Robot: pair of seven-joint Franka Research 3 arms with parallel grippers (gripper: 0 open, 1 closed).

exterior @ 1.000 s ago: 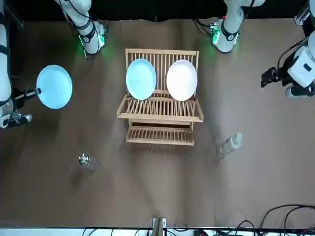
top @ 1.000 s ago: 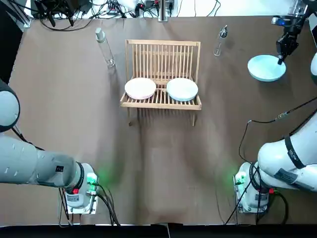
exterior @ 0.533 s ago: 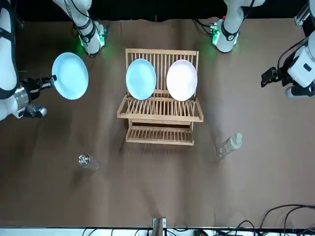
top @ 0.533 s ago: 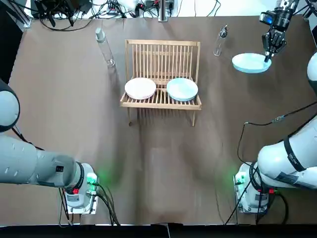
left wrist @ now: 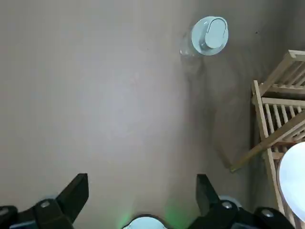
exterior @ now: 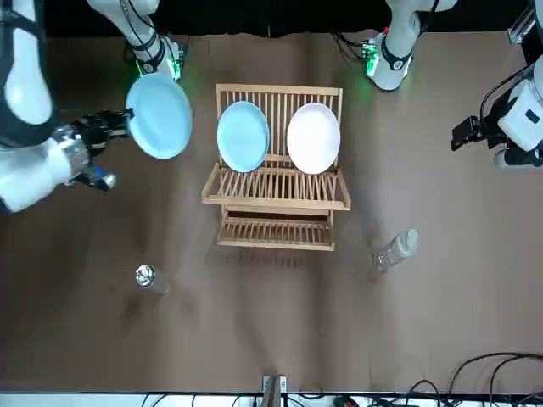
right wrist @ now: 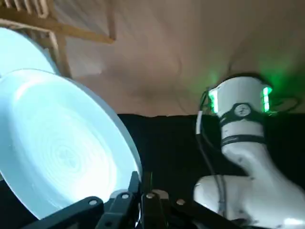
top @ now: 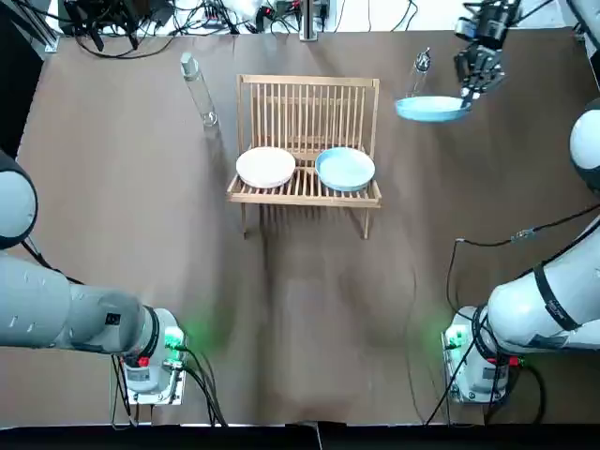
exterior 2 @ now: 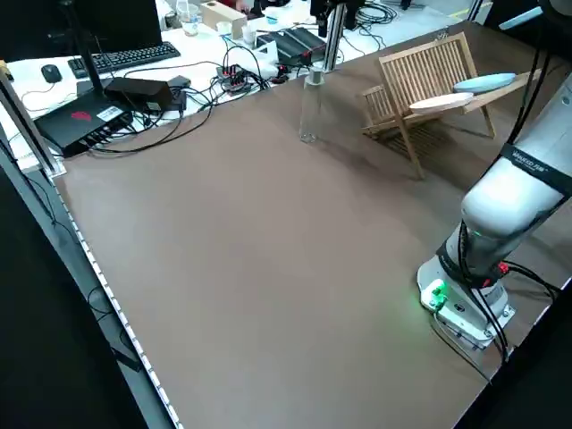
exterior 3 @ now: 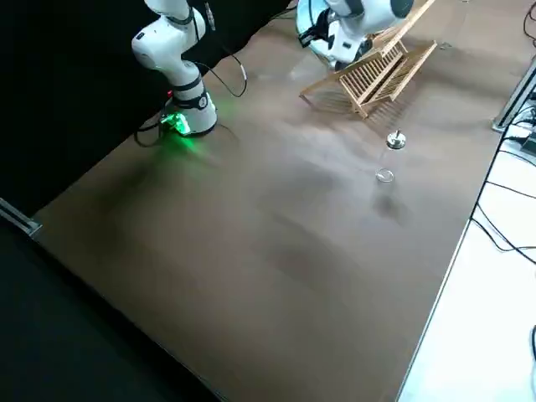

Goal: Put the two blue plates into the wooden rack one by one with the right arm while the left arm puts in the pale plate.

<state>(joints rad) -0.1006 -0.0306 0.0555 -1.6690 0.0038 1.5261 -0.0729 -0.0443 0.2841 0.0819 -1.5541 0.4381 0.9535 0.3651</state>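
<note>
Plates, 3 total: 2 blue, 1 pale. Wooden rack (top: 307, 131), 1 only, stands mid-bench (top: 300, 309) w/ two plates leaning in its slots side by side: pale plate (top: 266, 167) on the robot's left, racked blue plate (top: 345, 170) on its right, rims close, cannot tell if touching. The held blue plate (exterior: 159, 118) is up off the bench, pinched at its rim by the right gripper (right wrist: 143, 183), whose fingers are closed tight on the edge. It is tilted near upright, so it reads as a thin sliver from overhead and a full disc from the front. Glossy light blue, round, shallow. It hangs just beside the rack's right end, not touching it, near 1 small glass item (top: 418, 75). Left gripper (left wrist: 141, 180) is out at the bench's left side, fingers spread wide w/ nothing between them. Also 1 clear bottle (top: 199, 92) w/ a cap, upright, by the rack's far left corner.
</note>
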